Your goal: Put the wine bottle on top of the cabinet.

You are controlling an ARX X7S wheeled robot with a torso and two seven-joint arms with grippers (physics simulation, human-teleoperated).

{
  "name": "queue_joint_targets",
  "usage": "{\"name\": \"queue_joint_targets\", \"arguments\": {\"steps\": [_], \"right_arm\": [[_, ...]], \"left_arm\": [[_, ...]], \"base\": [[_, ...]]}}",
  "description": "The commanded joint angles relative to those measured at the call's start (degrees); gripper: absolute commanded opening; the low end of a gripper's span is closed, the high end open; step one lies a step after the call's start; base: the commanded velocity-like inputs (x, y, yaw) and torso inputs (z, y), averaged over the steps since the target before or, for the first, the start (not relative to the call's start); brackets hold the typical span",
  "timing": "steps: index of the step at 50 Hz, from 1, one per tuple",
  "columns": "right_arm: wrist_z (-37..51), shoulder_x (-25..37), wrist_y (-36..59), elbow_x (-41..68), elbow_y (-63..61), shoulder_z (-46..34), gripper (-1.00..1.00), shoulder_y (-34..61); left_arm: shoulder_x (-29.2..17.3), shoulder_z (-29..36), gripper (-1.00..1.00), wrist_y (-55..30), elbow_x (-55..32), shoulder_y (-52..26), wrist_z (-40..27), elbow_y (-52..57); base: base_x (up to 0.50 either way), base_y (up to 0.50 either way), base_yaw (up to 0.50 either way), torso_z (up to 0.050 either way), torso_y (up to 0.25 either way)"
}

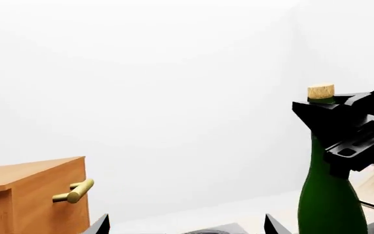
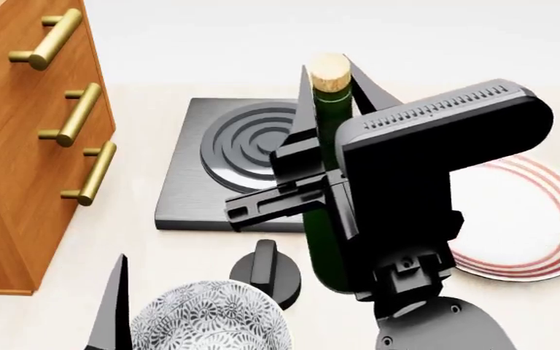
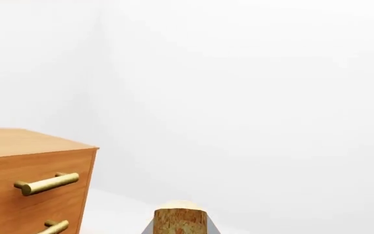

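Observation:
My right gripper (image 2: 331,98) is shut on the slim neck of the wine bottle (image 2: 325,219), a dark green bottle with a tan cork (image 2: 328,71), held upright above the black hob. In the right wrist view the cork (image 3: 180,220) sits between the right gripper's (image 3: 180,230) fingers. The left wrist view shows the bottle (image 1: 328,207) with the right gripper (image 1: 327,112) clamped just under the cork. The cabinet (image 2: 17,138), reddish-brown with brass bar handles, stands at the left; its top (image 3: 18,141) is bare. My left gripper (image 2: 47,281) (image 1: 187,226) is open and empty, low beside the cabinet front.
A black hob (image 2: 187,182) with ring burners and a round knob (image 2: 265,271) lies under the bottle. A patterned bowl (image 2: 207,321) sits at the front. A white plate with red rings (image 2: 528,226) lies to the right. White walls stand behind.

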Motion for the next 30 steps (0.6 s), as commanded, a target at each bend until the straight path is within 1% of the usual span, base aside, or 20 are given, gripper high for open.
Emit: {"name": "queue_joint_targets", "arguments": {"steps": [1,5,6,8,13,15,18,21,23,30], "right_arm": [[-1.44,-0.69,0.69,0.53,-1.09,-0.44,-1.00,1.90],[-1.73,-0.69,0.25,0.52,-0.48,-0.99,-1.00,1.89],[-1.70,-0.95,0.47,0.74,-0.29,-0.98,-1.00,2.16],[-1.68,-1.28,0.51,0.84,-0.03,-1.17,-1.00,2.69],[-1.75,-1.72,0.11,0.86,0.62,-1.74,-1.00,3.30],[-1.82,-2.01,-0.44,0.55,1.36,-2.41,-1.00,3.42],[-1.78,-2.32,-0.23,0.82,1.42,-2.53,-1.00,3.92],[-1.91,-2.33,-0.55,0.77,1.87,-2.79,-1.00,4.09],[-1.95,-2.37,-0.74,0.82,2.17,-2.82,-1.00,4.17],[-1.74,-2.47,-0.94,0.96,2.22,-3.03,-1.00,4.16]], "left_arm": [[-0.24,1.24,1.00,-0.02,-0.85,-0.30,0.58,-0.04],[0.44,1.65,1.00,2.43,-3.19,0.78,1.95,-2.06],[1.44,1.33,1.00,3.98,-5.30,1.41,2.59,-3.12],[2.31,1.80,1.00,4.02,-7.98,1.17,3.84,-3.88],[4.52,4.51,1.00,1.14,-8.52,-2.31,4.11,-5.57],[5.95,7.23,1.00,-0.58,-8.25,-5.18,5.03,-7.28],[7.25,8.82,1.00,-0.56,-8.21,-6.72,5.74,-9.78],[7.73,9.63,1.00,0.45,-8.13,-7.19,6.49,-12.04],[8.63,8.97,1.00,-0.22,-9.10,-8.13,6.39,-13.95],[10.83,11.11,1.00,0.68,-8.54,-11.82,7.73,-18.93]], "base": [[0.00,0.00,0.00,0.000,0.000],[0.00,0.00,0.00,0.000,0.000],[0.00,0.00,0.00,0.000,0.010],[0.00,0.00,0.00,0.000,0.000],[0.00,0.00,0.00,0.000,0.000],[0.00,0.00,0.00,0.000,0.000],[0.00,0.00,0.00,0.000,0.000],[0.00,0.00,0.00,0.000,0.000],[0.00,0.00,0.00,0.000,0.005],[0.00,0.00,0.00,0.000,0.000]]}}
